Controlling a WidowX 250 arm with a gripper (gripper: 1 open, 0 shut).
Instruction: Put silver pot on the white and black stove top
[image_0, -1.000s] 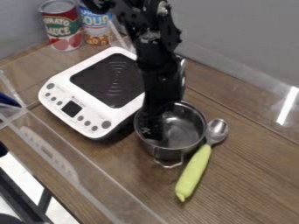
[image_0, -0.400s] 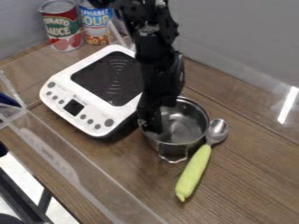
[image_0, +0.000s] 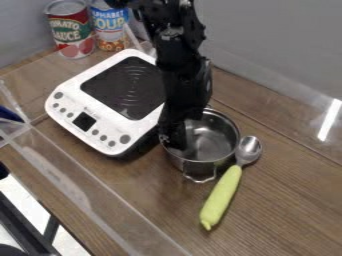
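Observation:
The silver pot (image_0: 211, 150) stands on the wooden table, just right of the white and black stove top (image_0: 114, 102). My gripper (image_0: 178, 135) points straight down over the pot's left rim, open, its dark fingers straddling the wall, one inside the pot and one outside. The pot's wire handle shows at its front edge. The fingertips are partly hidden by the pot's wall, so I cannot tell whether they touch it. The stove's black ringed top is bare.
A silver spoon (image_0: 249, 150) lies against the pot's right side. Its yellow-green handle lies in front of the pot. Two labelled tin cans (image_0: 70, 28) stand at the back left behind the stove. The table's front edge runs diagonally at lower left.

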